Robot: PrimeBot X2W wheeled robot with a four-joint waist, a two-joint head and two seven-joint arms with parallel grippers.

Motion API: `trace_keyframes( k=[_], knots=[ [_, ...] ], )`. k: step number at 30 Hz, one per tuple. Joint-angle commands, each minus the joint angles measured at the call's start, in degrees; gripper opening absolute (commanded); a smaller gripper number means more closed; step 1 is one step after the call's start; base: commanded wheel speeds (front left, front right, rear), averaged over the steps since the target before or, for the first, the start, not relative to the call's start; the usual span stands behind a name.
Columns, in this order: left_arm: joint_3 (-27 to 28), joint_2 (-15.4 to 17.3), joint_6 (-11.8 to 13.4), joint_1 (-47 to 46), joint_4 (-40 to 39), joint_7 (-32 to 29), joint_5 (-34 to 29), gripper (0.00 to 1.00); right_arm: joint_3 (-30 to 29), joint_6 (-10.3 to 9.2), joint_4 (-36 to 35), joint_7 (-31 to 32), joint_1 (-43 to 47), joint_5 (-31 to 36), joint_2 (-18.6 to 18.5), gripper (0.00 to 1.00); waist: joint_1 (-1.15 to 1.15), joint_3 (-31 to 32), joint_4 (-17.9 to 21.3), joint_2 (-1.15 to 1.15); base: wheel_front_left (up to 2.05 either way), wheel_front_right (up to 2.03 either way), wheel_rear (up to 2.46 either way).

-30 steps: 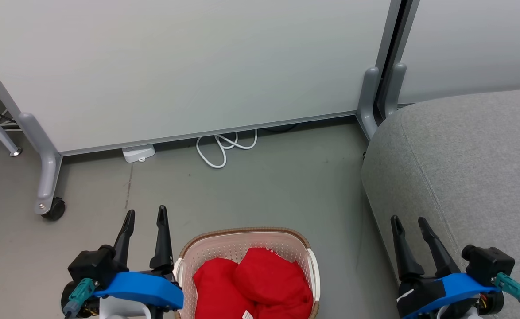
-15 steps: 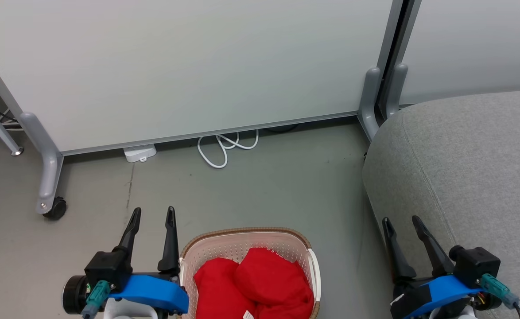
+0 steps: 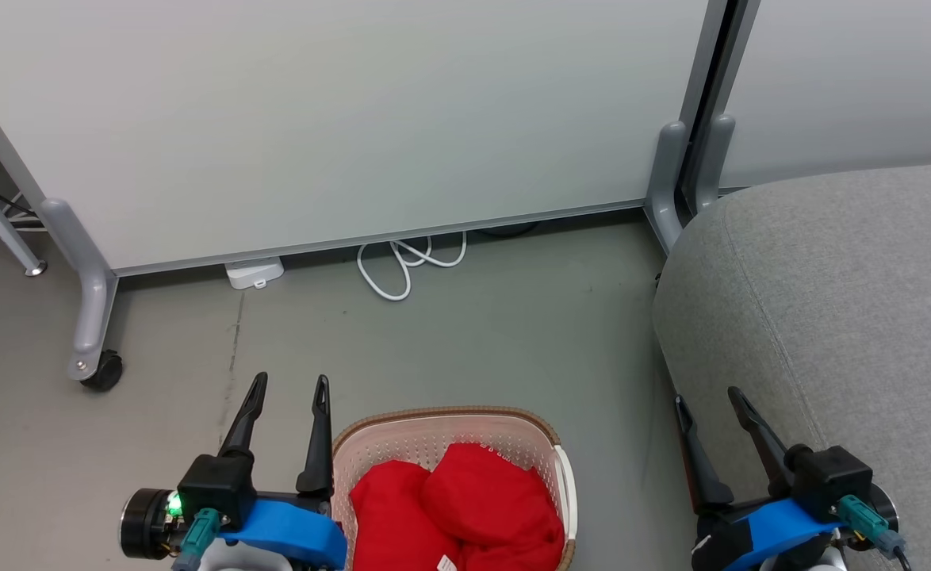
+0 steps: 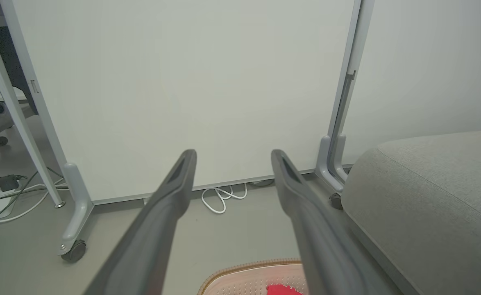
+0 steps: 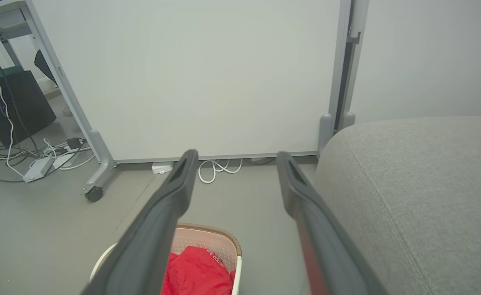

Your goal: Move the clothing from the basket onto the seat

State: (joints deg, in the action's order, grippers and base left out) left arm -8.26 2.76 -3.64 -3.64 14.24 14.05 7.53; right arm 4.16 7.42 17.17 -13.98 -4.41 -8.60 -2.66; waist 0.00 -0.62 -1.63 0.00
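The red clothing lies bunched in the cream basket with a brown rim, on the floor at the bottom centre of the head view. The grey seat fills the right side. My left gripper hangs open just left of the basket's rim, nothing between its fingers. My right gripper is open beside the seat's front edge, right of the basket. In the left wrist view the basket and a bit of clothing show at the bottom. The right wrist view shows the clothing in the basket and the seat.
A white partition panel on grey castor legs stands behind. A white cable and a small white box lie at its foot. More cables and a dark box sit far left.
Both grippers have drawn inward toward the basket, the left rightward and the right leftward. Both stay open. The camera has shifted slightly.
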Motion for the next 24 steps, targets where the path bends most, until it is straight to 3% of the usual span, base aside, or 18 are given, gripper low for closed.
trace_keyframes(
  k=[1, 9, 24],
  knots=[
    [-0.3, 0.2, -0.3, -0.7, 0.1, 0.4, -1.0, 1.00, 0.2, 0.11, 0.1, -0.5, -0.6, 1.2, -0.4, 1.00, 0.00, 0.0, 0.0, 0.00, 0.00, 0.00, 0.00],
    [-0.8, 0.2, 0.0, -0.9, 1.3, 1.3, -3.4, 1.00, 0.4, 0.08, 1.0, -1.3, -0.6, 4.3, -0.4, 1.00, 0.00, -0.1, -0.2, 0.00, 0.00, 0.00, 0.00],
    [-0.6, 0.2, -0.3, -1.1, 2.8, 1.2, -1.8, 1.00, 0.2, 0.08, 2.2, -1.3, -0.8, 3.7, -0.4, 1.00, 0.00, -0.1, -0.3, 0.00, 0.00, 0.00, 0.00]
  ],
)
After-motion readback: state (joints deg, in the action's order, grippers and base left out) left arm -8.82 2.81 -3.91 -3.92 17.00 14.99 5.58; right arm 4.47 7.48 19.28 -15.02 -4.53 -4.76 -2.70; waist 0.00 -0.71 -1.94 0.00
